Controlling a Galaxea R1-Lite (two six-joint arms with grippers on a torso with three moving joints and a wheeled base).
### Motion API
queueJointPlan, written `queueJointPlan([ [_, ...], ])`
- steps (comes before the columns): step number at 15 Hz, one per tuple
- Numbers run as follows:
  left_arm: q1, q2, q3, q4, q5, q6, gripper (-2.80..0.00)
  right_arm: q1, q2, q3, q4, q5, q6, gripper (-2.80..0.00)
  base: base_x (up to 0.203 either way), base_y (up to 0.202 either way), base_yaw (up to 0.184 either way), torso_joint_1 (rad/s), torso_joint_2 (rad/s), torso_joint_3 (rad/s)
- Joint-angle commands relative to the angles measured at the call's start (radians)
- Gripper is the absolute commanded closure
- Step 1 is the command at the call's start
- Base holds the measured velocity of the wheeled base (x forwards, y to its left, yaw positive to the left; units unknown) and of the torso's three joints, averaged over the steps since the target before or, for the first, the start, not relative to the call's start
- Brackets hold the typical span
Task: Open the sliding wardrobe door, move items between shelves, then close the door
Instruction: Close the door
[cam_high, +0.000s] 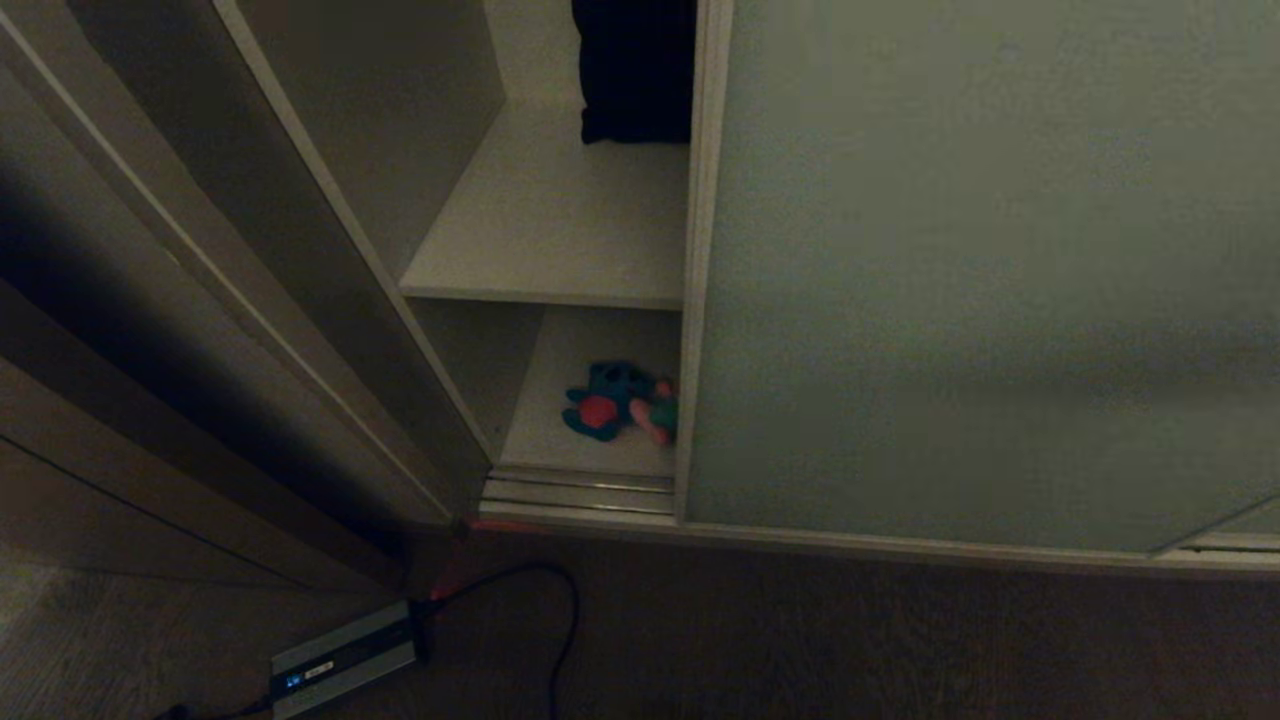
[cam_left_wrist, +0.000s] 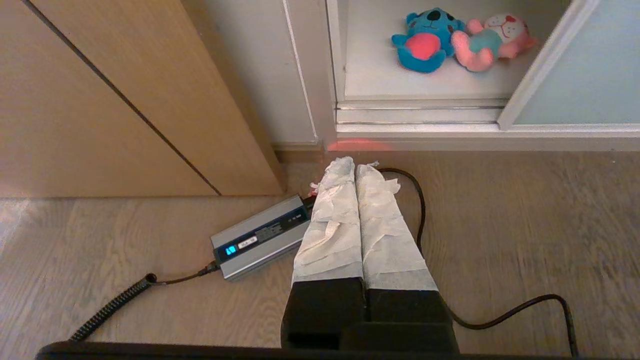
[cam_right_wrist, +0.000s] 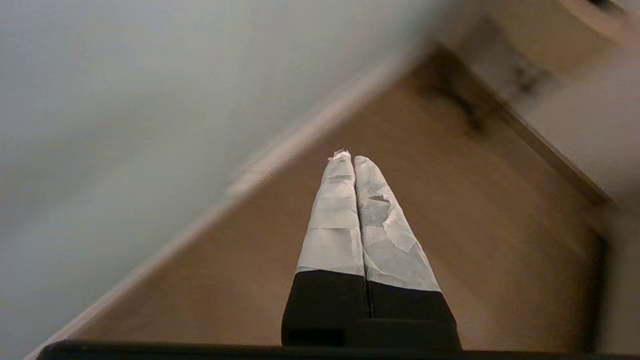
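Sliding wardrobe door (cam_high: 980, 270): fills right of head frame, partly open; gap at centre.
Items: teal-blue toy (cam_high: 600, 400) and pink toy (cam_high: 658, 412) touching, on lower shelf (cam_high: 560, 440), pink one beside the door's edge.
Upper shelf (cam_high: 550, 230): black cushion (cam_high: 635, 70) at back.
Floor: grey power brick (cam_left_wrist: 260, 236) with cable (cam_left_wrist: 500, 320) before the threshold.
Left gripper (cam_left_wrist: 355, 167): closed, empty, above the brick.
Right gripper (cam_right_wrist: 348, 157): closed, empty, near door's bottom rail.

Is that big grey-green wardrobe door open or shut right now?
Partly open. The sliding wardrobe door stands aside, leaving a gap where both shelves show, with the two plush toys lying on the lower one.
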Motion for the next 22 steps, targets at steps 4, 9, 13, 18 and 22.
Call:
queueJointPlan([
  [4, 0.000, 0.002, 0.000, 0.000, 0.000, 0.001, 0.00, -0.178, 0.422, -0.226, -0.084, 0.078, 0.017, 0.00, 0.000, 0.000, 0.000, 0.000, 0.00, 0.000],
  [9, 0.000, 0.002, 0.000, 0.000, 0.000, 0.001, 0.00, -0.225, 0.726, -0.641, -0.112, 0.316, 0.165, 0.00, 0.000, 0.000, 0.000, 0.000, 0.00, 0.000],
  [13, 0.000, 0.002, 0.000, 0.000, 0.000, 0.001, 0.00, -0.227, 0.893, -0.781, -0.116, 0.531, 0.208, 0.00, 0.000, 0.000, 0.000, 0.000, 0.00, 0.000],
  [18, 0.000, 0.002, 0.000, 0.000, 0.000, 0.001, 0.00, -0.166, 0.961, -0.792, -0.112, 0.672, 0.253, 0.00, 0.000, 0.000, 0.000, 0.000, 0.00, 0.000],
  [22, 0.000, 0.002, 0.000, 0.000, 0.000, -0.001, 0.00, -0.101, 1.011, -0.852, -0.115, 0.679, 0.345, 0.00, 0.000, 0.000, 0.000, 0.000, 0.00, 0.000],
])
